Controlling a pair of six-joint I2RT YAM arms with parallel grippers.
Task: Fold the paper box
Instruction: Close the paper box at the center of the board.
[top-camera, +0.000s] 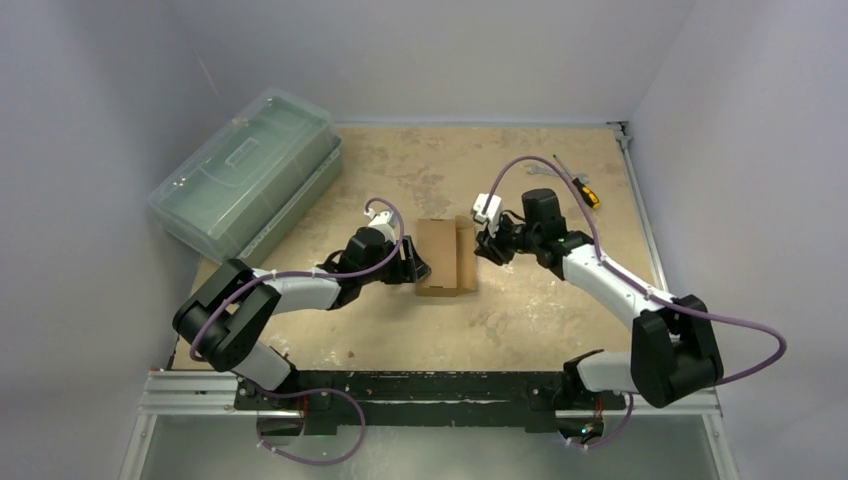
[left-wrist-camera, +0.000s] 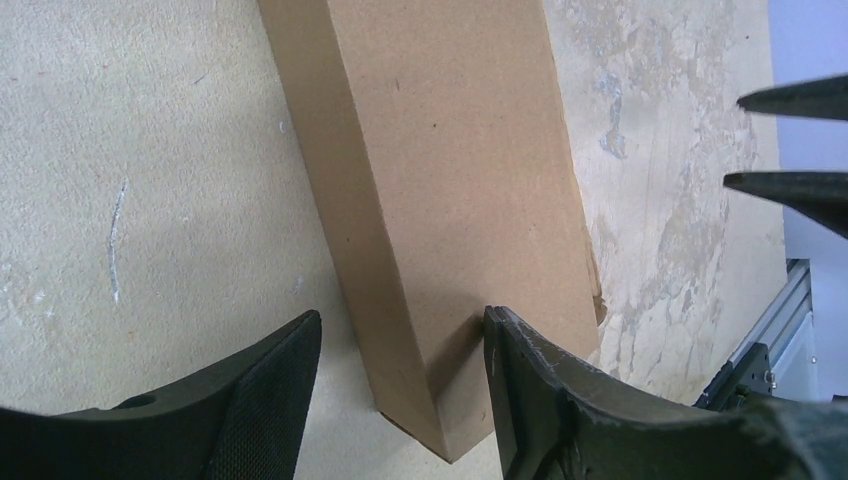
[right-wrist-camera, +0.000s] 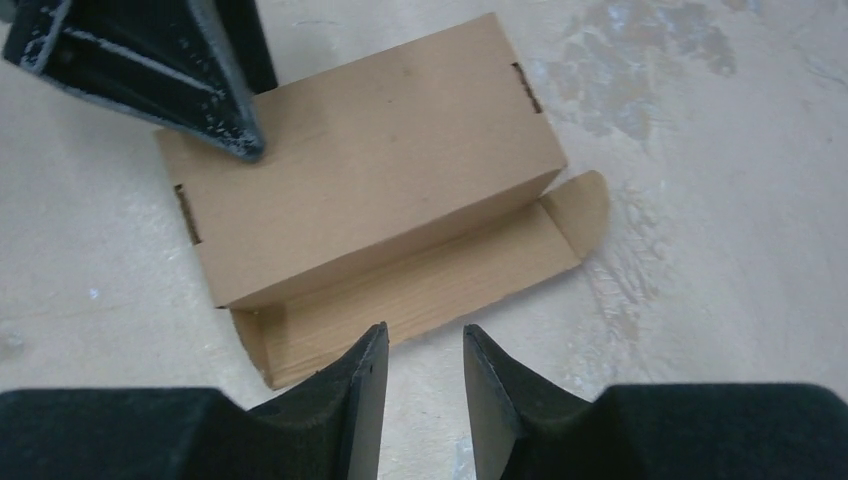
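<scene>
the paper box (top-camera: 446, 256) is plain brown, unmarked cardboard, folded into a low rectangular carton lying flat near the middle of the table (top-camera: 540, 320). along one long side a flap (right-wrist-camera: 430, 285) lies open on the surface, with a rounded tab (right-wrist-camera: 588, 205) at one end. short slots mark both ends of the top panel.

No word, label, brand mark or number is legible on any surface, from the plain brown paper box (right-wrist-camera: 370, 170) to the translucent green case (top-camera: 245, 170).
</scene>
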